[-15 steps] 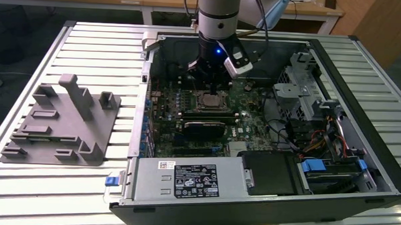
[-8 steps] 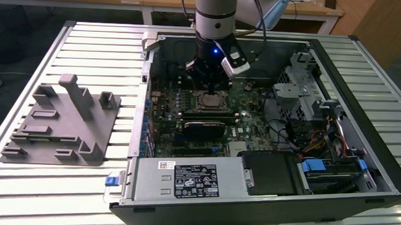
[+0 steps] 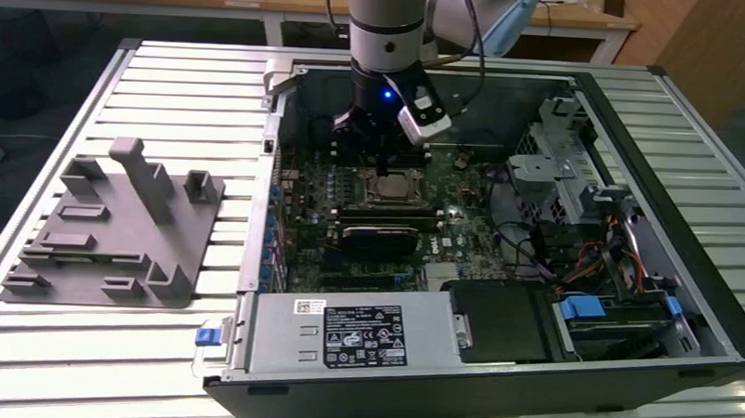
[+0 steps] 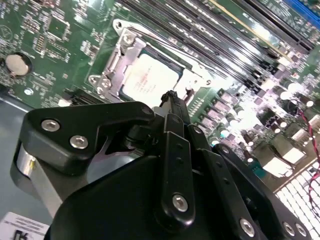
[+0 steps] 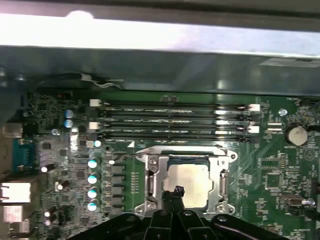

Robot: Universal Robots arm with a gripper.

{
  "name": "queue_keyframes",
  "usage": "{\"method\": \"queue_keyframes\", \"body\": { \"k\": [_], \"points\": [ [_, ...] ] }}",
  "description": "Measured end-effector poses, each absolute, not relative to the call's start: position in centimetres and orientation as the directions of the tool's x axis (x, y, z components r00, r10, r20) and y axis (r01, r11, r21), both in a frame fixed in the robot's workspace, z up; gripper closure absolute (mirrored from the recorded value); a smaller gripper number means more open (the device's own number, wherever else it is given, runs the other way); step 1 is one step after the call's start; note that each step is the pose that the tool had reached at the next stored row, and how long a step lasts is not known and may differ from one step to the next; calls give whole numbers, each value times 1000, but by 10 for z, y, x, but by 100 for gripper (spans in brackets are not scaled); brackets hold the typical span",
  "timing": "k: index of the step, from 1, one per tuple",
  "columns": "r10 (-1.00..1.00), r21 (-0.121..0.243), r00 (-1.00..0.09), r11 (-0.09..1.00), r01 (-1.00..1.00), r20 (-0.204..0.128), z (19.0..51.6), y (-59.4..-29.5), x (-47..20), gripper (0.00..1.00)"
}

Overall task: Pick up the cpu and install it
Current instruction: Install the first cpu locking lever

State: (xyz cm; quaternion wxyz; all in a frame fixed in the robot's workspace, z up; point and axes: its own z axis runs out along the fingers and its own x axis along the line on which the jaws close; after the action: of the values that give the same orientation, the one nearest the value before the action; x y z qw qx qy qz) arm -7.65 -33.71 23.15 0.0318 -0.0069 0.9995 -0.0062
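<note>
The cpu (image 5: 192, 176), a silvery square chip, lies flat inside the motherboard socket's metal frame (image 5: 150, 175). In the second wrist view the cpu (image 4: 150, 80) sits just beyond my black fingertips. My gripper (image 5: 176, 191) hovers over the cpu's near edge, fingers pressed together with nothing between them; in the second wrist view the gripper (image 4: 172, 96) narrows to a single tip. In the exterior view the gripper (image 3: 381, 161) hangs inside the open computer case, directly above the cpu (image 3: 392, 185).
Several memory slots (image 5: 175, 117) run beside the socket. A grey plastic fixture block (image 3: 112, 228) stands on the slatted table at the exterior view's left. The power supply (image 3: 343, 333), a drive cage (image 3: 573, 174) and cables (image 3: 594, 263) crowd the case.
</note>
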Motion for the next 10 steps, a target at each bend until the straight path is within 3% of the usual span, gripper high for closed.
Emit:
{"method": "queue_keyframes", "body": {
  "k": [10],
  "points": [
    [-14, -13, -998, 1000, -13, -64, 231, -337, -99, 89]
  ]
}}
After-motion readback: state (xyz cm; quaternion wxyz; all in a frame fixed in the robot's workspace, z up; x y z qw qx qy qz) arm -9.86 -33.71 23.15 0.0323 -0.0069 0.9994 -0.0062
